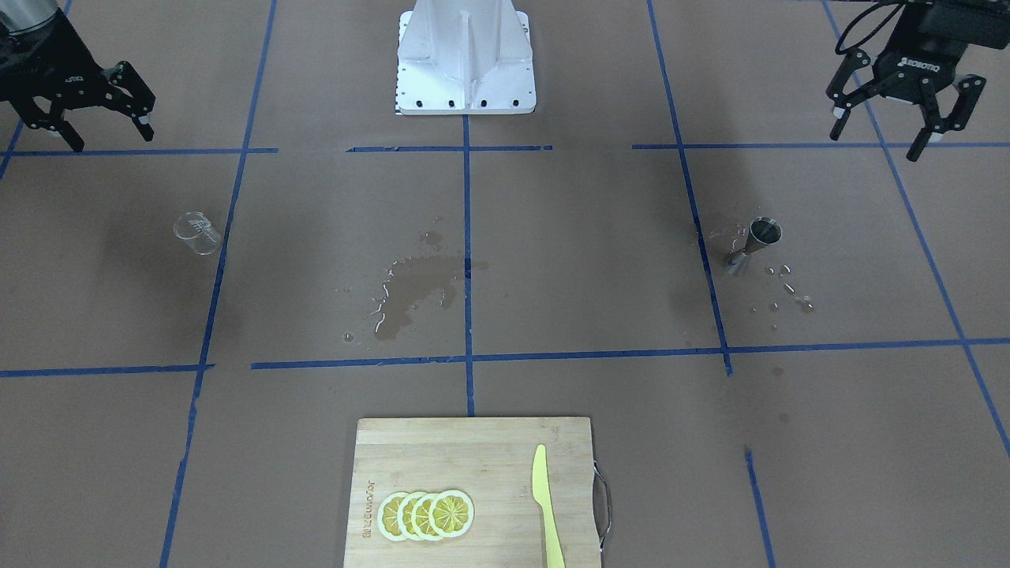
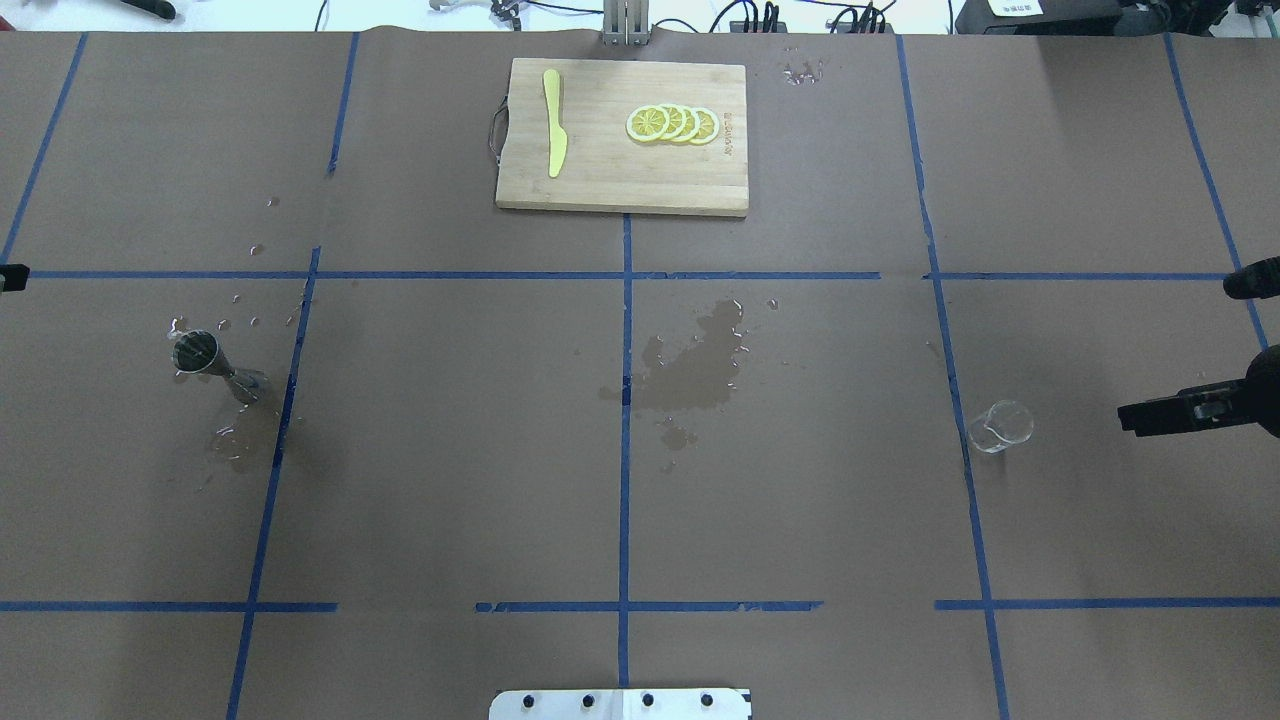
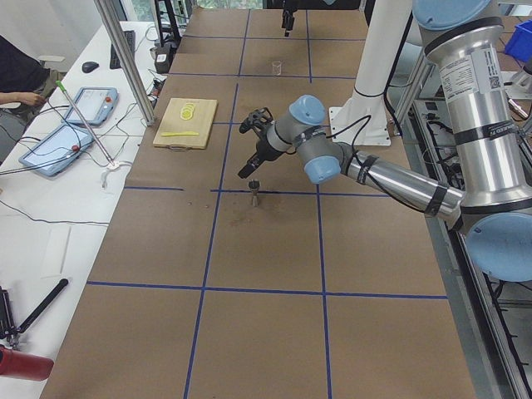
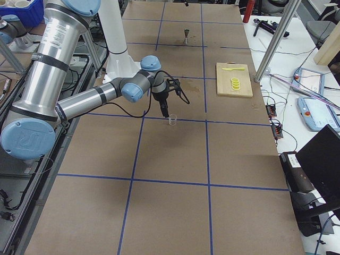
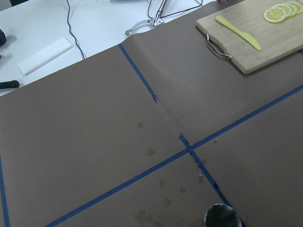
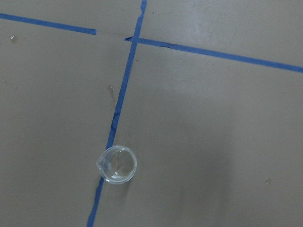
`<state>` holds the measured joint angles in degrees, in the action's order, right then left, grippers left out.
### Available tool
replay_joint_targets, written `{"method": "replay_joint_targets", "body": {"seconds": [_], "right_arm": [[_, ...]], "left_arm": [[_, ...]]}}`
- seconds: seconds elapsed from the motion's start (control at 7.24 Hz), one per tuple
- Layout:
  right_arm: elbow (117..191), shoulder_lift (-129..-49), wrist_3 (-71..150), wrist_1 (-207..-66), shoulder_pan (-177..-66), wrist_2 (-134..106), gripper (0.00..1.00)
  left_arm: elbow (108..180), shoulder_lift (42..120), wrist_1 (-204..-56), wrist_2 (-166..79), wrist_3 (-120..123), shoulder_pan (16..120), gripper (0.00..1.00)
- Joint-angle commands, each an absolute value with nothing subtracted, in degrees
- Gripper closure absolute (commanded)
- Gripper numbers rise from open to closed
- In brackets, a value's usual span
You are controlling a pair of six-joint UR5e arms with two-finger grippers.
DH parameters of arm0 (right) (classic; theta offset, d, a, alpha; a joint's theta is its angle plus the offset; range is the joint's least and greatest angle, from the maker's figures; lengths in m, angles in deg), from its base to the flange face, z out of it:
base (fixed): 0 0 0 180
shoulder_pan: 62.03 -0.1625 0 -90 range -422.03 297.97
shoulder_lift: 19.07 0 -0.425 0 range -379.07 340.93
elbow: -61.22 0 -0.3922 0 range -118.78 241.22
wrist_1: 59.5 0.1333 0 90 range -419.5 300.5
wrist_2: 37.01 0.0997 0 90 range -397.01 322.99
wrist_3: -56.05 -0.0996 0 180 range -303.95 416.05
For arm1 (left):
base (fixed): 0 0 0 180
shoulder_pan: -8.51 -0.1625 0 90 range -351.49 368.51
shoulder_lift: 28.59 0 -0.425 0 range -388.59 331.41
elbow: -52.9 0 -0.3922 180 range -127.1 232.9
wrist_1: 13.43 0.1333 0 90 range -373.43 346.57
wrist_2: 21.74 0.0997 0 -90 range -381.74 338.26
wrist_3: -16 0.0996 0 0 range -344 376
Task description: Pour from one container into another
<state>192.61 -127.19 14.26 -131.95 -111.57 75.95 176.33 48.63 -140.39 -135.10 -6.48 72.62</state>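
Observation:
The silver-grey metal jigger [image 1: 756, 244] stands upright on the brown paper on my left side, also seen from above as the jigger [image 2: 215, 365], with its rim [image 5: 222, 217] at the bottom of the left wrist view. My left gripper [image 1: 876, 143] hangs open above and behind it, holding nothing. The small clear cup [image 1: 197, 233] stands upright on my right side; the cup [image 2: 1000, 426] lies just right of a blue tape line, and the cup [image 6: 118, 164] looks empty. My right gripper [image 1: 110, 140] is open, raised behind and outward of the cup.
A wooden cutting board [image 1: 442, 450] with lemon slices [image 1: 426, 514] and a yellow knife [image 1: 544, 505] sits at the far middle edge. A wet spill [image 1: 414, 296] darkens the centre. Droplets [image 1: 789, 292] surround the jigger. The white robot base [image 1: 465, 59] stands at the near middle.

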Motion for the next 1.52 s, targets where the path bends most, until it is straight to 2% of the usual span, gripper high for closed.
{"method": "replay_joint_targets", "body": {"seconds": [0.0, 0.28, 0.55, 0.69, 0.83, 1.11, 1.38], "right_arm": [[191.3, -118.3, 29.7, -147.6, -119.6, 76.9, 0.0], [186.9, -111.9, 42.2, -157.2, -129.5, 82.8, 0.0], [179.8, -111.4, 51.8, -157.4, -138.8, 90.8, 0.0], [179.2, -112.5, 51.9, -157.2, -139.8, 90.8, 0.0], [178.8, -112.3, 51.5, -157.0, -139.8, 90.5, 0.0], [175.3, -110.7, 47.8, -156.7, -139.7, 90.1, 0.0], [173.6, -111.7, 45.0, -156.5, -140.6, 90.9, 0.0]], "left_arm": [[168.5, 53.8, -134.6, -145.2, 4.5, 82.4, 0.0], [164.7, 59.4, -123.8, -145.4, 10.9, 86.7, 0.0], [157.5, 69.7, -108.6, -145.3, 22.6, 93.4, 0.0], [153.4, 71.8, -104.6, -145.5, 28.9, 97.0, 0.0], [149.9, 71.3, -104.8, -146.0, 32.2, 100.9, 0.0], [147.6, 66.7, -104.8, -154.6, 32.6, 101.1, 0.0], [144.9, 65.7, -104.7, -154.4, 32.2, 101.0, 0.0]]}}
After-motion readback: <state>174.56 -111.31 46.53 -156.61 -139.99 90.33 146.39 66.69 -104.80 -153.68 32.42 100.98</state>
